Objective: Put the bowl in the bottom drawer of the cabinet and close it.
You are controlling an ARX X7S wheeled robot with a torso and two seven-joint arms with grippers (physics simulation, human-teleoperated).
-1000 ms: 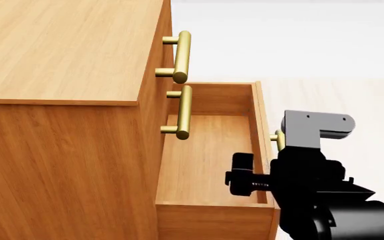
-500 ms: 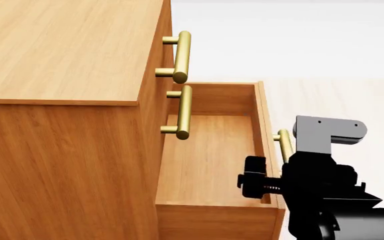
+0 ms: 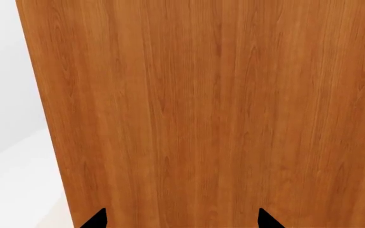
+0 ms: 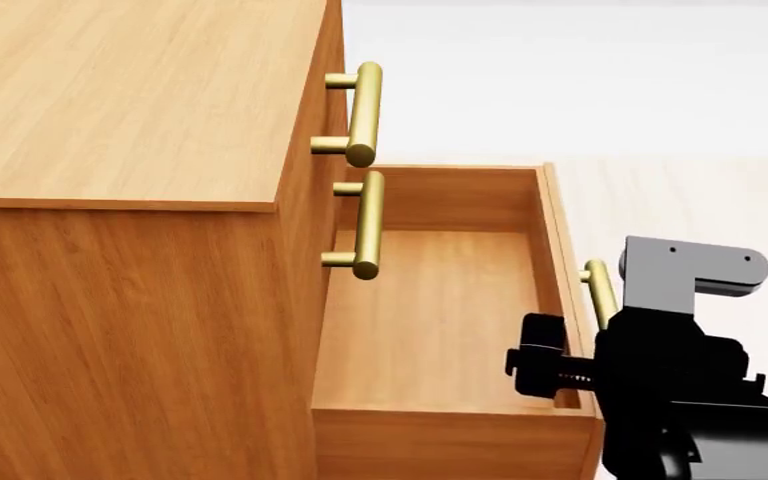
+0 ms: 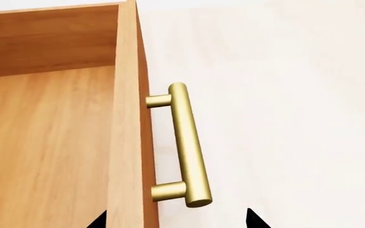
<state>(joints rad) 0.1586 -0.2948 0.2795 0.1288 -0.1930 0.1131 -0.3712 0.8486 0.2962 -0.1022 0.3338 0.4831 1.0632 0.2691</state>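
The orange-brown cabinet [image 4: 131, 120] fills the left of the head view, and its bottom drawer [image 4: 424, 310] is pulled out and empty. The bowl is out of view. My right gripper [image 4: 578, 372] is open and straddles the drawer's front panel [image 5: 127, 118]. One finger is inside the box, the other outside below the brass bar handle [image 5: 186, 142] [image 4: 600, 292]. My left gripper [image 3: 179, 221] is open, with only its two black fingertips [image 3: 97, 219] showing, close against a flat wood face of the cabinet [image 3: 220, 109].
The two upper drawers are closed, their brass handles [image 4: 364, 110] [image 4: 368, 225] sticking out above the open drawer. Pale floor [image 4: 651, 100] lies beyond and to the right of the cabinet.
The bottom drawer has slid further out, and my right gripper has moved the same way with its front panel. The cabinet has not moved.
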